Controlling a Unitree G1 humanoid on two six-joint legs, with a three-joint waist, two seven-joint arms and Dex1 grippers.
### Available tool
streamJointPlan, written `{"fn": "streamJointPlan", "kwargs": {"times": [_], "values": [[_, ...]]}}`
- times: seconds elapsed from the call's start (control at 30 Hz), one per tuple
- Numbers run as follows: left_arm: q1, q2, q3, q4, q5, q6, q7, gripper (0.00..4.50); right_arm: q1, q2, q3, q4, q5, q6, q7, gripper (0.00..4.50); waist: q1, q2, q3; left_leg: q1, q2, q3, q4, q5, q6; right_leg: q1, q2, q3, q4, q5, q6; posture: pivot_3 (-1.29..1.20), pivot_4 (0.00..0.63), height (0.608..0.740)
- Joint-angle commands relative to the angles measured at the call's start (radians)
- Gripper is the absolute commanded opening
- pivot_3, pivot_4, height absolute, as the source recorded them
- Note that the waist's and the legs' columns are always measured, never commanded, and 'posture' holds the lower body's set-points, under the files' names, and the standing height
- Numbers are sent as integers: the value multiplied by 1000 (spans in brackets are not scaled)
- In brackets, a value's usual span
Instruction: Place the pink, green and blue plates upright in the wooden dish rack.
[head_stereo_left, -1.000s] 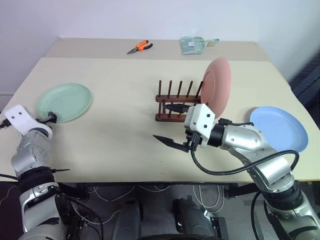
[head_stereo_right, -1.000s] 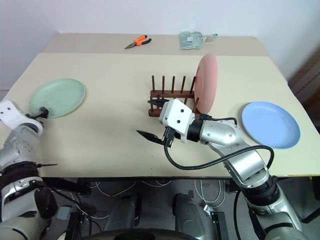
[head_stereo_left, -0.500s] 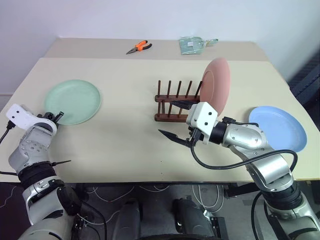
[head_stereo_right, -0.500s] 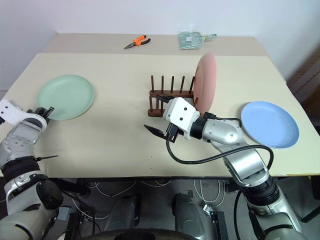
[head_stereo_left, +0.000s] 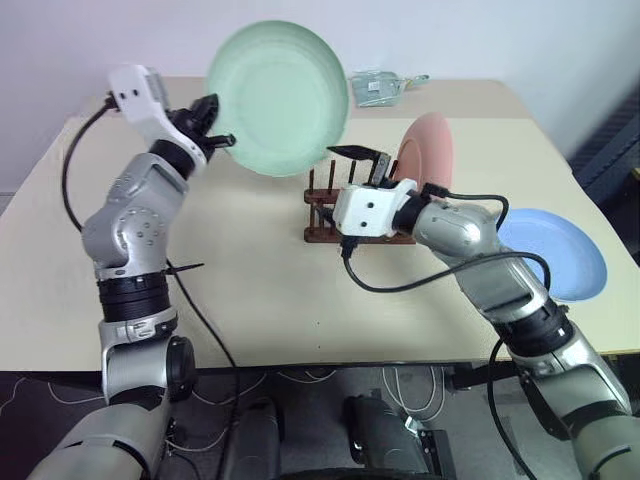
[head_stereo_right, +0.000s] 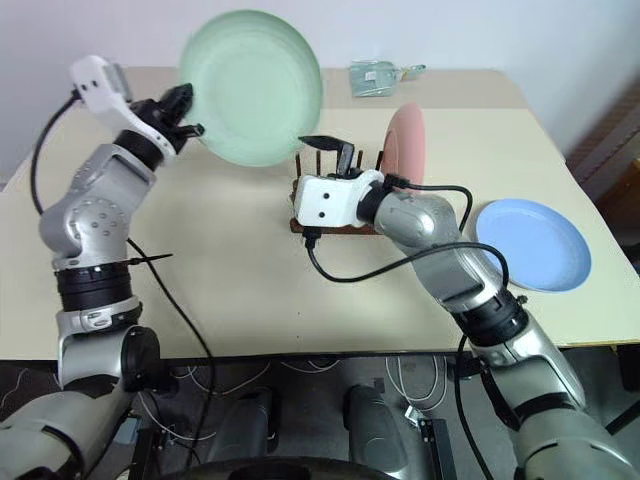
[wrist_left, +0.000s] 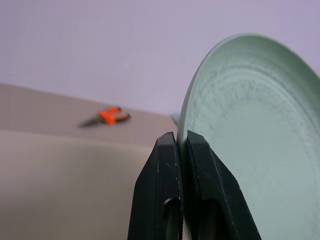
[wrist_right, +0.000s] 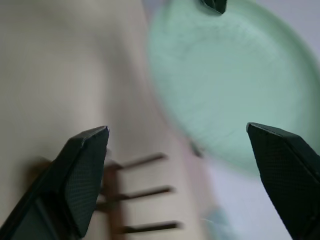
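We see a beige table (head_stereo_left: 250, 290) against a plain pale wall (head_stereo_left: 480, 35). At its far edge lie orange pliers (wrist_left: 106, 116) and a greenish packet (head_stereo_left: 380, 87).

Left gripper (head_stereo_left: 212, 125): fingers (wrist_left: 167, 190) pinched together on the rim of the green plate (head_stereo_left: 280, 95), which it holds up in the air, tilted on edge, above and left of the rack (head_stereo_left: 345, 215).

Right gripper (wrist_right: 185, 150): fingers (wrist_right: 85, 170) wide apart, nothing between them. It sits just in front of the rack, pointing toward the green plate.

Pink plate (head_stereo_left: 425, 160) stands upright at the right end of the rack. Blue plate (head_stereo_left: 560, 250) lies flat on the table, right of the rack and apart from it.

The right hand covers the rack's front rail, so we cannot tell which slot holds the pink plate. The green plate hides the pliers in the head views. In the right wrist view the rack pegs and plate are blurred.
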Motion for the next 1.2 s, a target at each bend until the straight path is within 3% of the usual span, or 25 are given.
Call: {"fn": "streamJointPlan", "kwargs": {"times": [0.03,0.27,0.33,0.37,0.43,0.57,0.67,0.73,0.8,0.97,1.07,1.2], "values": [[-38,-25,-20,-88,-18,39,24,0,-31,-13,27,66,-133,-104,-52,3623,0,0,0,0,0,0,0,0,0,0,0,0,0,0,0,0,150,732],[-38,-65,-7,-129,-49,110,59,0,-10,22,8,104,-184,-152,-53,28,-3,0,0,-1,0,0,0,0,0,0,0,0,0,0,1,0,150,732],[-40,-76,9,-129,-66,120,62,0,-6,28,-1,100,-198,-156,-56,28,-4,0,0,0,0,0,0,0,0,0,0,0,0,0,1,0,150,732],[-42,-86,26,-129,-89,126,64,316,-5,30,-3,97,-209,-157,-60,7,-5,0,0,0,0,-1,0,0,0,0,0,0,0,0,1,0,150,732],[-47,-99,49,-135,-112,124,65,1041,-5,30,-6,94,-227,-162,-65,0,-5,0,0,0,0,-1,0,0,0,0,0,0,0,0,1,0,150,732],[-96,-65,94,-102,-56,-27,61,3015,4,36,-32,68,-225,-158,-60,0,-4,0,0,0,0,-1,0,0,0,0,0,0,-1,0,1,0,150,732],[-108,28,112,4,63,-182,63,3015,40,57,-100,11,-156,-140,-73,0,-9,0,0,0,0,-1,0,0,0,0,0,0,0,0,1,0,150,732],[-40,152,13,65,236,-337,-17,3015,98,116,-196,-72,-23,-98,-86,0,-14,1,0,1,0,0,-1,0,0,0,0,0,0,0,1,0,150,732],[32,216,-49,119,313,-439,-97,3015,163,188,-274,-173,133,-41,-71,0,-11,2,0,2,0,0,-3,0,0,1,1,0,0,0,1,0,150,732],[218,241,-126,143,332,-622,-337,3015,330,370,-363,-443,531,259,-33,0,15,1,0,0,0,0,-1,0,-1,1,-1,-1,-1,0,0,0,150,732],[331,241,-150,95,259,-598,-491,3015,386,473,-395,-536,713,445,-98,0,16,1,0,-1,0,0,0,0,-1,1,-2,-1,-1,-1,-4,0,150,732],[418,263,-184,18,193,-506,-640,3015,392,510,-434,-559,798,537,-155,0,14,2,0,-1,1,0,0,0,-1,1,-2,-1,-1,-1,-5,0,150,732]]}}
